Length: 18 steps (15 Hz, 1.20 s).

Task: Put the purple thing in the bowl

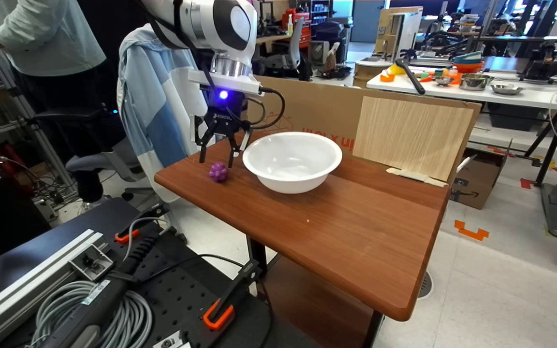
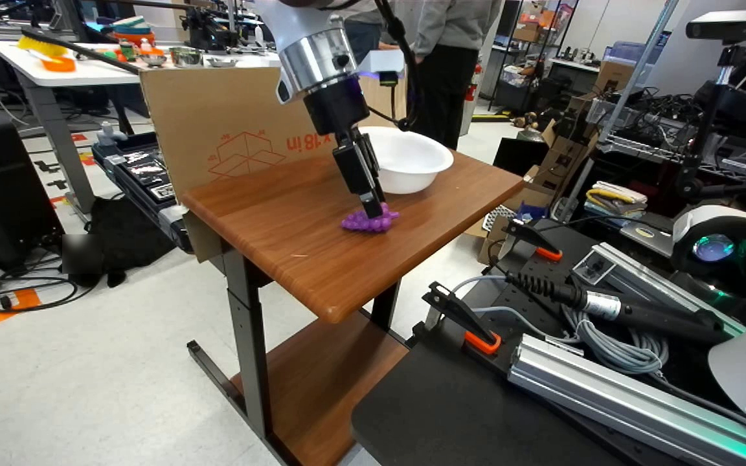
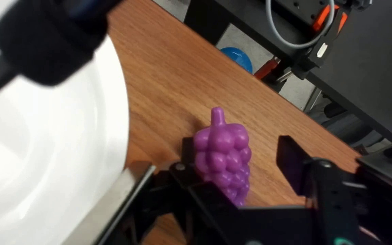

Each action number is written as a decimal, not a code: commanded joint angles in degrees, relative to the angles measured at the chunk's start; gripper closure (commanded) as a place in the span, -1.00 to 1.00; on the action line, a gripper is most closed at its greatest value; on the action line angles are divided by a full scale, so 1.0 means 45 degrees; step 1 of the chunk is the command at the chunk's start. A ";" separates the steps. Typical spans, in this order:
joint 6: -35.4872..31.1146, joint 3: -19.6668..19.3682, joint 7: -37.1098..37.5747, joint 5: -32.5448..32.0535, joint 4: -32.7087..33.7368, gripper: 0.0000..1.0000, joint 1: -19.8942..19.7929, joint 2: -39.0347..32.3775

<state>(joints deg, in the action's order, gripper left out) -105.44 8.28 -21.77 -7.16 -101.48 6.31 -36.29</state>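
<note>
Fingers stand apart near the purple grapes beside the white bowl.

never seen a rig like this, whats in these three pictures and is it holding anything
This is a robot arm ending in a two-fingered pincer. Two pictures are taken from outside it; the close-up is taken from its wrist, looking down past the fingers. On the brown table sit a white bowl and a purple thing shaped like a bunch of grapes. Nothing is held: the pincer is open close to the purple thing, with a gap to one finger.
</note>
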 commanded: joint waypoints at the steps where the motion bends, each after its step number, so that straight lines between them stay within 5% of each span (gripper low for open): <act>1: 0.0516 -0.0027 0.0205 0.0049 0.0853 0.34 -0.0028 -0.0590; 7: 0.0734 0.0023 0.0298 0.0008 0.1242 0.95 0.0073 -0.0690; 18: 0.0176 0.0511 0.0001 0.0447 0.0472 0.88 -0.0037 0.2704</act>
<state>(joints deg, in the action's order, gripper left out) -104.42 10.93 -21.10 -7.11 -95.84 8.05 -30.83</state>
